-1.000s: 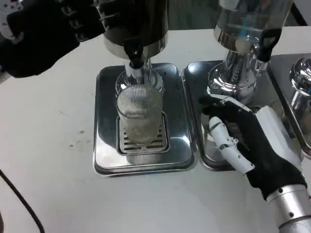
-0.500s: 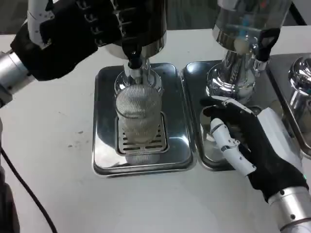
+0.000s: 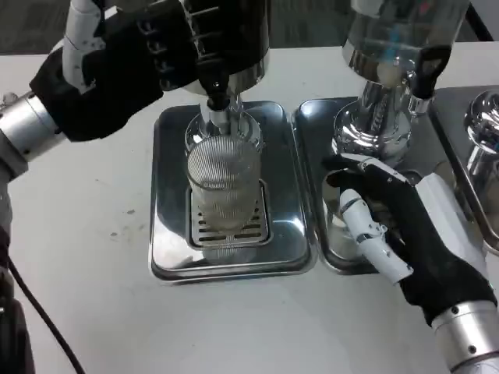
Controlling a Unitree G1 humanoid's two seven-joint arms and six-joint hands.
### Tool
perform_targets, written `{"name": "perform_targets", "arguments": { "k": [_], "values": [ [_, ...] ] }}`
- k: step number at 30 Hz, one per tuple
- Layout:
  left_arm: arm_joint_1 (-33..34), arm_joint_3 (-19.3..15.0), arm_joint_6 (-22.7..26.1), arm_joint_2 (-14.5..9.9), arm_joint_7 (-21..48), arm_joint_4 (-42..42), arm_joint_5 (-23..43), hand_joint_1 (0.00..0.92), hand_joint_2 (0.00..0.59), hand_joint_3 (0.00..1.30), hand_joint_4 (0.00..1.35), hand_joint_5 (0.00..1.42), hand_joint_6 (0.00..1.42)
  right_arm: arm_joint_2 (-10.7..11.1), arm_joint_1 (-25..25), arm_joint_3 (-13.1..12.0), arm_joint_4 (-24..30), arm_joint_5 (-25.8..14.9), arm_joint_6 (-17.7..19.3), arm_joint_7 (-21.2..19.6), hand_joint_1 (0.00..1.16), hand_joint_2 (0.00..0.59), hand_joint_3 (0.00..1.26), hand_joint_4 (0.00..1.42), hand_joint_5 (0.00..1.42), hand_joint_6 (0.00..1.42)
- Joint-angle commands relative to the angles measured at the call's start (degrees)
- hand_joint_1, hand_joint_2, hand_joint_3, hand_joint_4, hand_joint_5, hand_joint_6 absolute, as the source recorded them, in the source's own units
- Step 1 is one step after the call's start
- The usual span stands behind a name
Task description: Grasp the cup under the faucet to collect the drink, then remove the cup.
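Note:
A ribbed clear cup [image 3: 223, 185] stands upright on the grate of a steel drip tray [image 3: 171, 234], directly below the black faucet [image 3: 216, 88] of the dark drink dispenser [image 3: 234, 39]. My left hand [image 3: 125, 66] is raised at the upper left, its fingers reaching against the dispenser body next to the faucet. It holds nothing that I can see. My right hand [image 3: 398, 230] lies over the neighbouring tray to the right of the cup, fingers spread, apart from the cup.
A second dispenser [image 3: 390, 70] with a clear tank stands on its own steel tray [image 3: 312, 125] at the right. Part of a third chrome base [image 3: 483, 125] shows at the far right edge. A black cable [image 3: 39, 319] crosses the white table at the lower left.
My left hand has moved in from the upper left toward the dispenser and faucet. The right hand and the cup have stayed where they were.

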State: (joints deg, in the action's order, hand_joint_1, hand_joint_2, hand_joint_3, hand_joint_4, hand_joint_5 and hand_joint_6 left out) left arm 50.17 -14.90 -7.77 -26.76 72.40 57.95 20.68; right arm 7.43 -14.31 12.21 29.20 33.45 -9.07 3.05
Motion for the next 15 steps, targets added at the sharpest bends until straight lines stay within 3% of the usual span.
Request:
{"name": "perform_targets", "arguments": {
  "k": [1,15],
  "values": [
    [-1.03,1.13,-1.54,0.56,0.42,0.66,-1.33,0.000,0.033,0.23,0.14,0.16,0.14,0.16,-0.48,-0.10,0.56,-0.34,-0.52,0.20,0.06,0.495,0.32,0.35,0.34,0.25],
    [-2.74,3.50,-6.09,-0.12,0.71,0.32,-3.39,0.000,0.033,0.23,0.15,0.16,0.15,0.37,-0.33,-0.29,0.57,-0.92,-0.87,0.58,0.06,0.495,0.32,0.35,0.34,0.25]
  ]
}}
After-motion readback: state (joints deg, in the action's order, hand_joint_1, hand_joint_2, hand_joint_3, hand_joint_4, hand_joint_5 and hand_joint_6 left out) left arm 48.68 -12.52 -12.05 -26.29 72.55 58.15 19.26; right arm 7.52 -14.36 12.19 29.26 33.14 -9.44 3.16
